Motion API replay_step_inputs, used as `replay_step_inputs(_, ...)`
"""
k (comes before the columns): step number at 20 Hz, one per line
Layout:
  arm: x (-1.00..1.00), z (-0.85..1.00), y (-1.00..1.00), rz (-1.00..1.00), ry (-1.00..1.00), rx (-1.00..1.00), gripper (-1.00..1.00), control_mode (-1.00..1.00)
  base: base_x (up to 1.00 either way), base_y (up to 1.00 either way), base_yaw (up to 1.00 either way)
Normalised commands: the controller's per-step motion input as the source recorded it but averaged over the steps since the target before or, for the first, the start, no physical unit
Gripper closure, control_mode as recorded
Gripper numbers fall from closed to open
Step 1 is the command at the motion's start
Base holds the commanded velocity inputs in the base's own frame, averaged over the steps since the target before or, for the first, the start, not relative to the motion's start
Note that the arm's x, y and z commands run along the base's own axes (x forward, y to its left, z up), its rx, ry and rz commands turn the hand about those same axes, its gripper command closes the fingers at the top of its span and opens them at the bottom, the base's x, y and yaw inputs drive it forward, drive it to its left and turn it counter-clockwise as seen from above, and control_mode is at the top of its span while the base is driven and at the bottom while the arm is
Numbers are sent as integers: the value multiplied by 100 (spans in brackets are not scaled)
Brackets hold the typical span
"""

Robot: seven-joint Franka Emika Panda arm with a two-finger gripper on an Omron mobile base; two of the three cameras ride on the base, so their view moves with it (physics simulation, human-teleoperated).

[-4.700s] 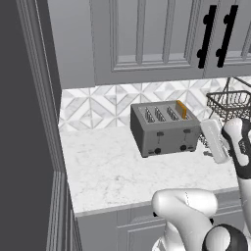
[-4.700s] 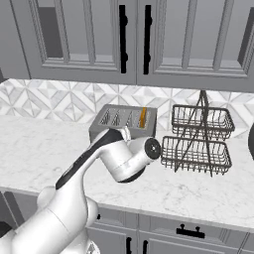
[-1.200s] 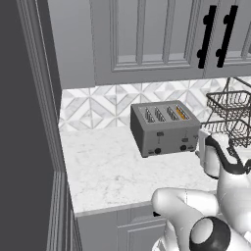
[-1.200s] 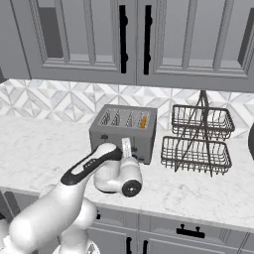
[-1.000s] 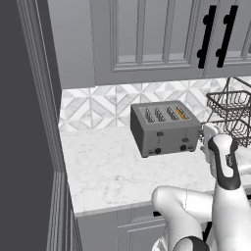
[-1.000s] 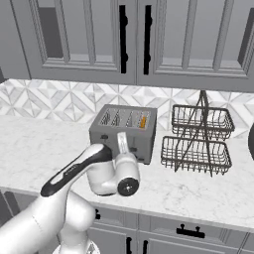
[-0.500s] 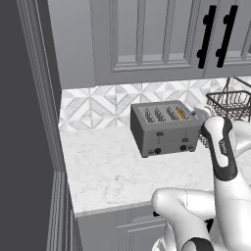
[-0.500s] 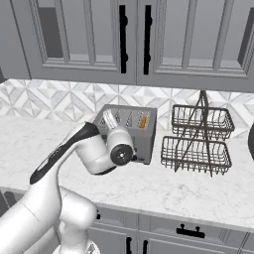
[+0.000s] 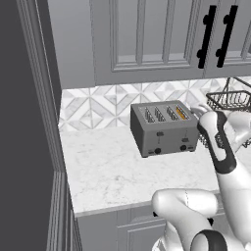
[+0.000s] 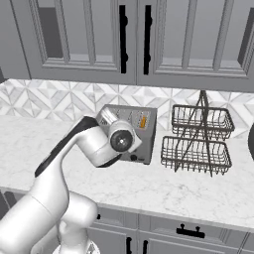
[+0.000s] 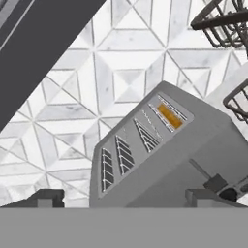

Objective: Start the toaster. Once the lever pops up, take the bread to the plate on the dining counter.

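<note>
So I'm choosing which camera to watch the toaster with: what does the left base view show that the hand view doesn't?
Left base view alone: the toaster's whole front, with both lever tabs and both knobs, and the marble counter under it. Hand view alone: the open gripper's fingertips on either side of the toaster's near edge. Both: the four slots, the bread in the end slot nearest the wire basket, and the tiled backsplash.
</note>
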Motion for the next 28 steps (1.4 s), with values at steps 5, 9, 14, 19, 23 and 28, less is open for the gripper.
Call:
replay_step_inputs(5,25,0,0,0,0,-21,-100,-100,0,0,0)
replay_step_inputs(9,44,0,-10,0,0,-18,-100,-100,0,0,0)
replay_step_inputs(14,22,-22,-14,0,0,-19,-100,-100,0,0,0)
replay_step_inputs(19,2,-7,-2,0,0,-5,-100,-100,0,0,0)
replay_step_inputs(23,0,0,0,0,0,0,-100,-100,0,0,0)
replay_step_inputs(28,0,0,0,0,0,0,-100,-100,0,0,0)
